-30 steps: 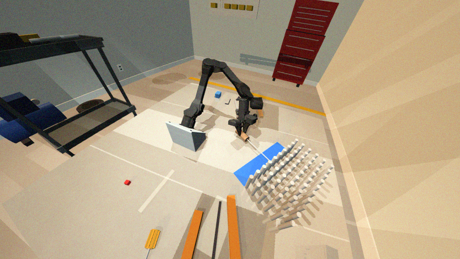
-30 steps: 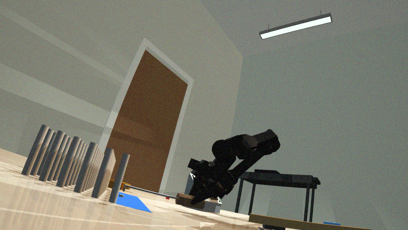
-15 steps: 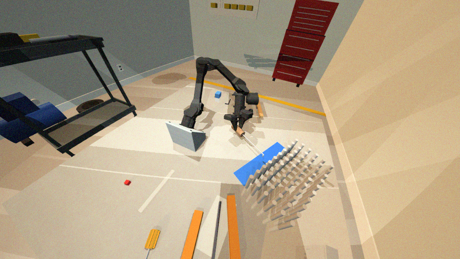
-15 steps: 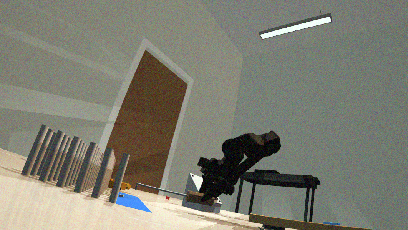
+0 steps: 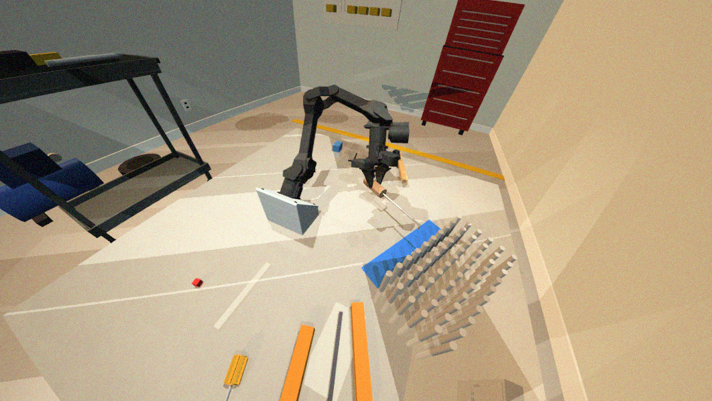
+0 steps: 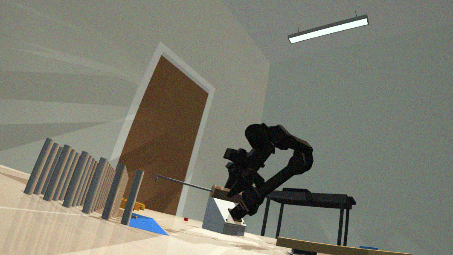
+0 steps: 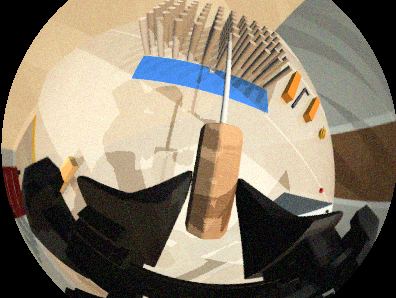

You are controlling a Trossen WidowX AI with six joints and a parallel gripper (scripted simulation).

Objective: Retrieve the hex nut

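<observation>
My gripper (image 5: 376, 184) (image 7: 214, 178) is shut on the wooden handle of a hook tool (image 5: 379, 190) (image 6: 218, 191) (image 7: 215, 150). The tool is raised off the table, its thin rod pointing toward the spacers and its bent tip (image 6: 156, 178) hanging in the air. The standing spacers (image 6: 133, 198) (image 7: 145, 37) look upright. The blue taped strip (image 5: 381, 265) (image 6: 147, 224) (image 7: 170, 72) lies in front of them. A small metallic piece, seemingly the nut (image 6: 134, 216) (image 7: 212, 71), lies on the strip near its spacer-side edge. In the top view I cannot make it out.
Two orange bars (image 5: 298, 363) (image 5: 361, 351) flank a dark rod (image 5: 336, 353) beside the field. A yellow-handled tool (image 5: 235, 369) and a red block (image 5: 197, 282) lie farther off. A blue block (image 5: 337, 146) and a tan bar (image 5: 403, 172) are behind the gripper.
</observation>
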